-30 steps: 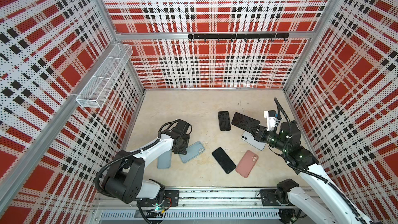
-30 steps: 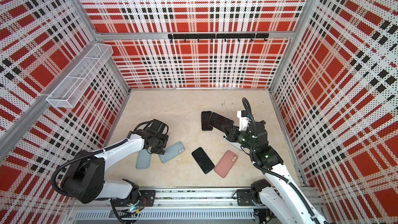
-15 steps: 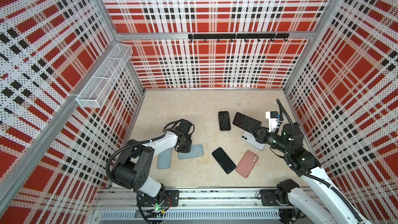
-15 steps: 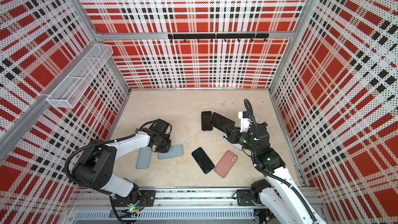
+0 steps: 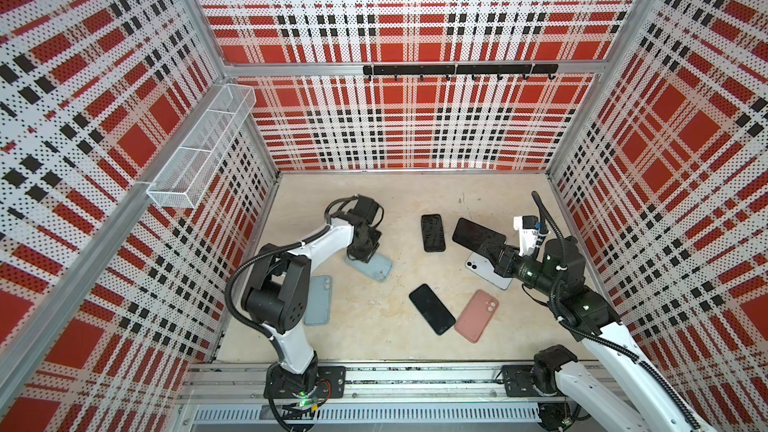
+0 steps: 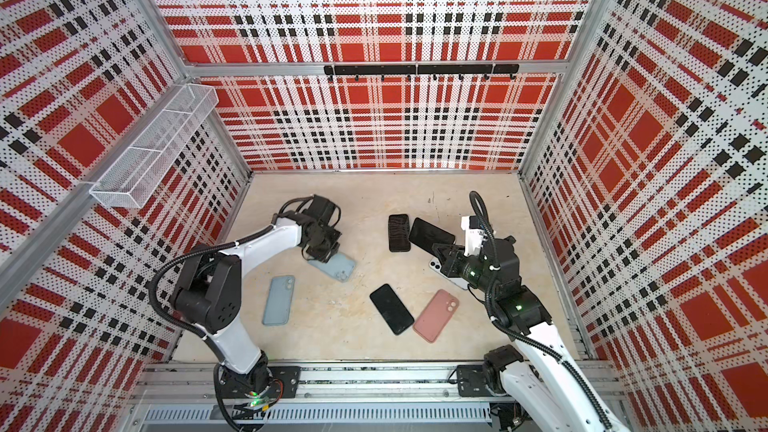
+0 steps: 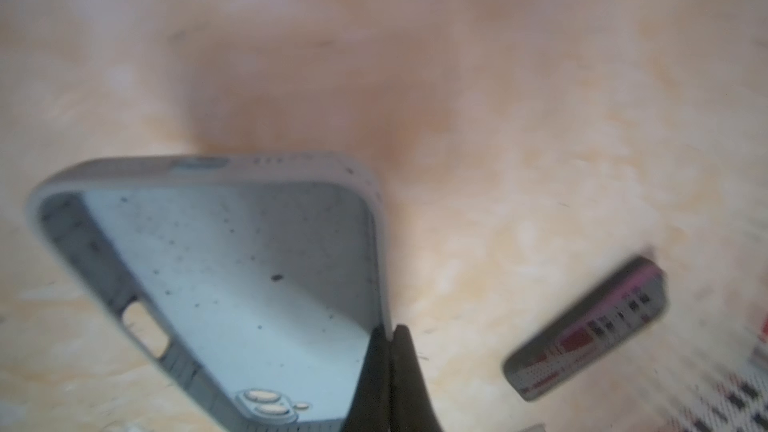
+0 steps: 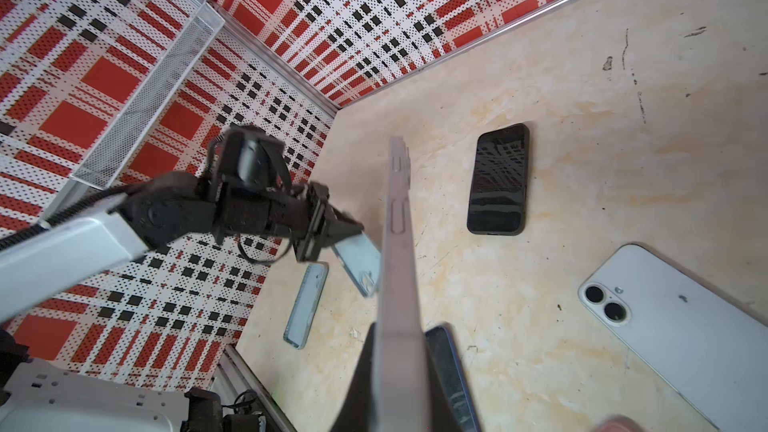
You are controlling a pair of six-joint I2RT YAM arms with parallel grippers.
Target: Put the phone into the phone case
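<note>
Red plaid walls ring a beige worktop (image 5: 374, 201) strewn with phones and cases. On its left half, the left hand (image 7: 391, 338) is pinched shut on the side rim of a pale blue case (image 5: 376, 268), whose hollow inside faces the wrist camera. On the right, the right hand (image 5: 490, 250) is clamped on a phone (image 5: 478, 234), holding it clear of the worktop with its dark screen up, close by a white phone (image 5: 486, 272) lying face down. A second blue case (image 5: 318, 301), a pink case (image 5: 476, 314) and two black phones (image 5: 432, 232) (image 5: 431, 308) lie apart from them.
</note>
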